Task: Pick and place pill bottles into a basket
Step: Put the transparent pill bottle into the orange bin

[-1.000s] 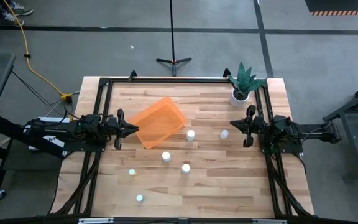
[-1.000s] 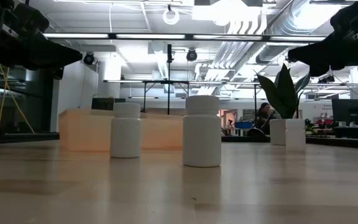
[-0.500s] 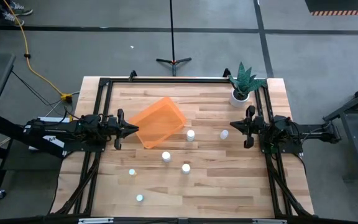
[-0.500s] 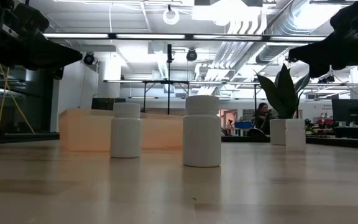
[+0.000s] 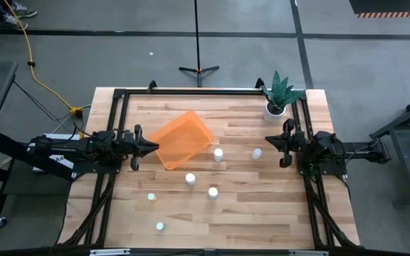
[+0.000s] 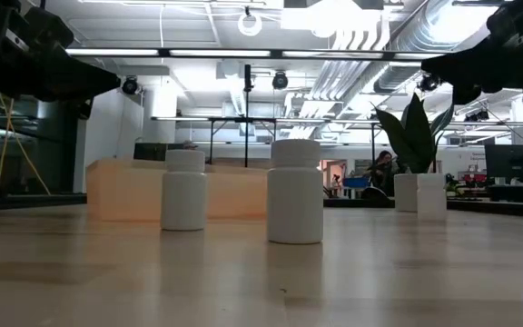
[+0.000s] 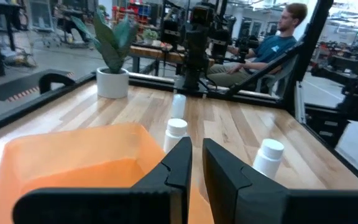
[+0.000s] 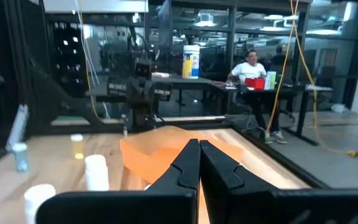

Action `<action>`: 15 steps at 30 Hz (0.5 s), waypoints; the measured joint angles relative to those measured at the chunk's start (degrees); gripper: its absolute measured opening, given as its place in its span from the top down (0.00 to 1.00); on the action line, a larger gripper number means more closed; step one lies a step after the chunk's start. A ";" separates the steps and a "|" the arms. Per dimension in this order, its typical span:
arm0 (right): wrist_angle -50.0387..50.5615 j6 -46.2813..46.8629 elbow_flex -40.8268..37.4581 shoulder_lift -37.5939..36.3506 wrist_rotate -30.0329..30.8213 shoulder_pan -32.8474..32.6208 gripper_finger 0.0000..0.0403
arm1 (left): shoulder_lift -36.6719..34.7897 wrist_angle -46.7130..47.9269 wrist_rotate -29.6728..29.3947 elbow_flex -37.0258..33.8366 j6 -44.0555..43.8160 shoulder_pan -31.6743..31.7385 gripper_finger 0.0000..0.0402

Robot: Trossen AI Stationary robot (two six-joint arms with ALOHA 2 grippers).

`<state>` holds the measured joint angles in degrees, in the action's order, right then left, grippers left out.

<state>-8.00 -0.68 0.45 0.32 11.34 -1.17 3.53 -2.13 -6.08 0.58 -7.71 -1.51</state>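
Observation:
The orange basket point(image 5: 182, 139) lies slantwise on the wooden table, left of centre. Several small white pill bottles stand upright on their bases: two right of the basket point(image 5: 218, 153) point(image 5: 257, 153), two near the middle point(image 5: 190, 179) point(image 5: 213, 191), and two toward the near edge point(image 5: 151, 197) point(image 5: 160, 226). My left gripper point(image 5: 155, 148) hangs at the basket's left corner, shut but for a narrow slit, and empty point(image 7: 196, 163). My right gripper point(image 5: 267, 140) hangs above the table beside the rightmost bottle, shut and empty point(image 8: 199, 149).
A white pot with a green plant point(image 5: 276, 107) stands at the far right corner. A black frame point(image 5: 191, 91) runs along the table's far edge and sides. People sit at desks in the room beyond the table point(image 7: 278, 43).
My right gripper has risen a little; the bottles and the basket stay where they were.

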 joint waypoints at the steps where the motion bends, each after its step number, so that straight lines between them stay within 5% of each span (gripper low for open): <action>1: 0.00 0.67 0.00 0.00 -0.04 0.00 1.00 | -0.01 -0.05 -0.91 -0.01 0.30 0.00 0.82; 7: -1.78 1.81 0.00 0.07 -0.09 0.00 0.93 | -0.02 -0.31 -3.46 0.00 1.44 0.01 0.82; 15: -8.56 5.44 0.90 2.41 -2.44 0.00 0.60 | -0.02 -1.46 -3.98 0.00 1.89 0.01 0.82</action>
<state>-16.56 4.76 1.34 2.72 8.91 -1.17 3.51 -3.59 -10.06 0.58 -5.82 -1.50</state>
